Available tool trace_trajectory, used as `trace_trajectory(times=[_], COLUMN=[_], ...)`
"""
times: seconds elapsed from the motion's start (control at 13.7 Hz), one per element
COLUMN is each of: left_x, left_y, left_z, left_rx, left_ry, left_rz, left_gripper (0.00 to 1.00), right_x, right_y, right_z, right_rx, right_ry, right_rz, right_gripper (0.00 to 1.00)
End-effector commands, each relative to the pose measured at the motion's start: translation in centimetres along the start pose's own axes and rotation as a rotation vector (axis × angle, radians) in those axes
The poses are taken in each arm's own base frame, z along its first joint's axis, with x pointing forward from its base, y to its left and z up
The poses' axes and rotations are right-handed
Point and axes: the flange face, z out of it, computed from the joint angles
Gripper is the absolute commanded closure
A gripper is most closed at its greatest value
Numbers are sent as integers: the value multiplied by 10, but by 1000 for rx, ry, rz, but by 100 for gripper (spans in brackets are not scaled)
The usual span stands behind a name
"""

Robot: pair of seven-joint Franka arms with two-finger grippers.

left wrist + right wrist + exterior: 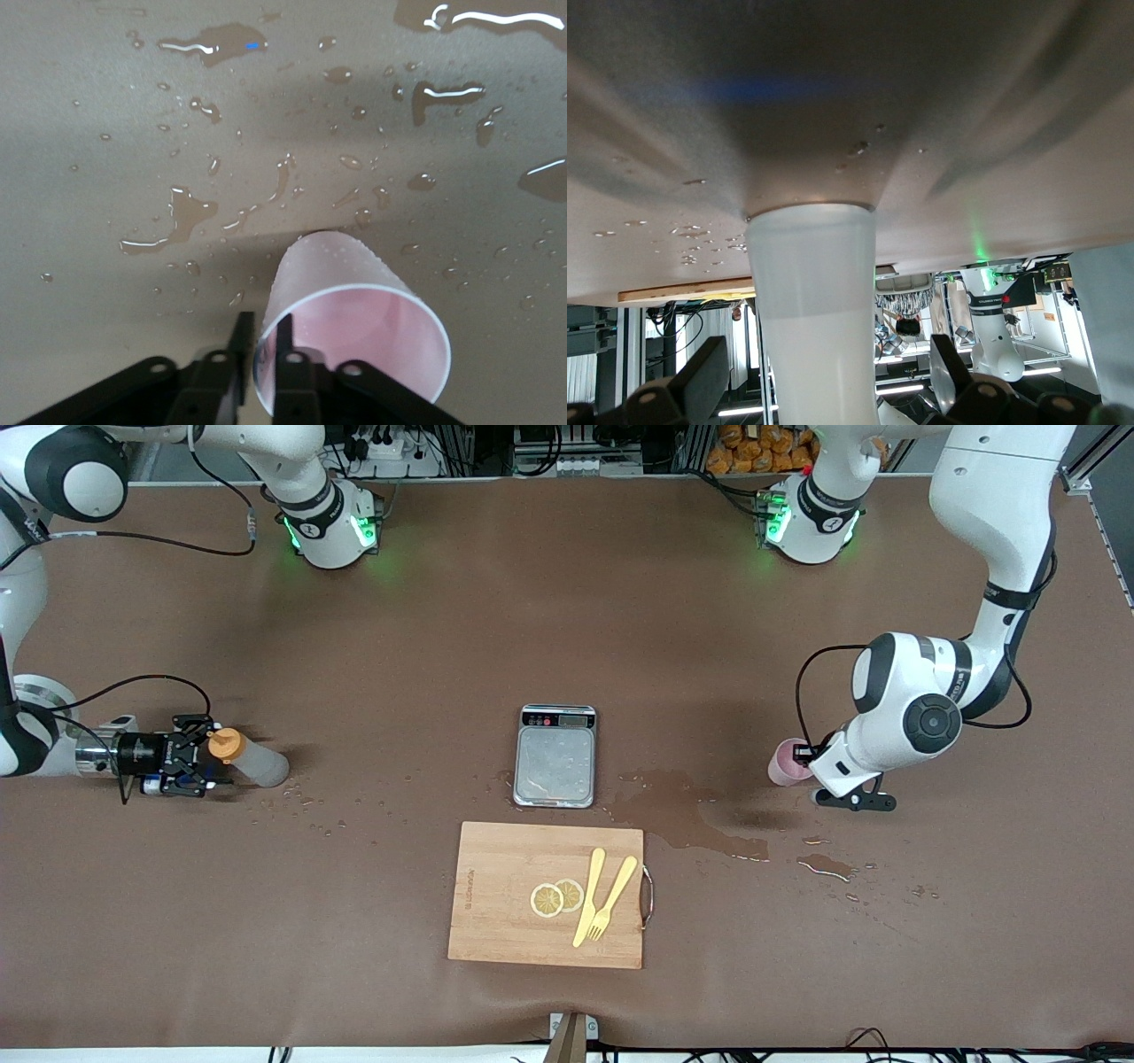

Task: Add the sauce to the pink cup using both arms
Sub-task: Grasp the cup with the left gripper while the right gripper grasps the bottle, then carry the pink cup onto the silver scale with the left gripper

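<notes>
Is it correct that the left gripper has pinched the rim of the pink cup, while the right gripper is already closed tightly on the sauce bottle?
Not quite. The left gripper is still closing on the pink cup's rim, and the right gripper is open: the right wrist view shows its fingers standing apart on either side of the sauce bottle.

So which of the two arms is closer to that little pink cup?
The left one. The left gripper is still closing on the rim of the pink cup. The right gripper is at the right arm's end of the table, open around the sauce bottle.
</notes>
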Motion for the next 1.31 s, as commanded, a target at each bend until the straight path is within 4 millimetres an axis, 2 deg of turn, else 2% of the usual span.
trace_trajectory(times=[0.0,0.29,0.51,0.66,0.73,0.8,0.95,1.02,1.16,1.24], left_x=[3,-5,-2,5,6,7,6,6,4,5], left_y=[0,-6,-5,1,9,16,44,56,95,115], left_z=[-27,-100,-148,-181,-194,-202,-212,-219,-226,-232], left_rx=[-12,-5,-17,-58,-64,-68,-104,-119,-139,-166], left_ry=[46,114,92,78,79,82,88,95,99,100], left_rz=[-23,-35,-48,-119,-141,-165,-210,-239,-292,-327], left_gripper=[100,100,100,100,100,100,100,100,100,100], right_x=[0,1,-1,-1,-2,-5,-7,-10,-11,-12], right_y=[-4,-7,-8,-6,-5,-4,-4,-6,-7,-8], right_z=[12,26,36,42,46,46,44,43,40,39], right_rx=[19,14,8,4,6,7,8,6,6,6], right_ry=[-4,2,-6,-16,-26,-28,-27,-25,-21,-18], right_rz=[-9,-8,-10,-17,-21,-24,-30,-35,-37,-39], right_gripper=[0,0,0,0,0,12,33,37,42,49])
